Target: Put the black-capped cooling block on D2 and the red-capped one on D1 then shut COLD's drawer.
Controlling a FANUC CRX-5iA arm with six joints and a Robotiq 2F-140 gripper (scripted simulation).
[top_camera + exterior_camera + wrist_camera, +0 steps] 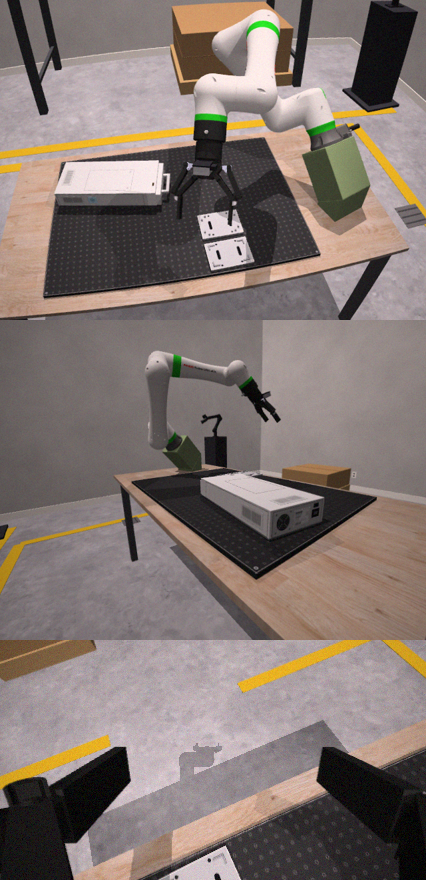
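Observation:
The cooler COLD [110, 177] [254, 489] is a long white box. Its drawer front with the handle [166, 183] sits close against the body, and the drawer looks shut. No cooling blocks or tubes are visible, and I see no lit lamp. Deck slot D1 [219, 231] is the white plate nearer COLD. Deck slot D2 [228, 254] [197, 871] is the white plate beyond it, with corner locators visible. Both plates look bare. My gripper [204, 221] [271, 420] [223, 764] is wide open and empty, raised high above the table.
The black perforated board [120, 255] [219, 527] lies under COLD and the slots on the wooden table [20, 261] [378, 554]. The green arm base [343, 172] [184, 454] stands at the table's far end from COLD. Cardboard boxes [227, 21] [315, 471] are beyond the table.

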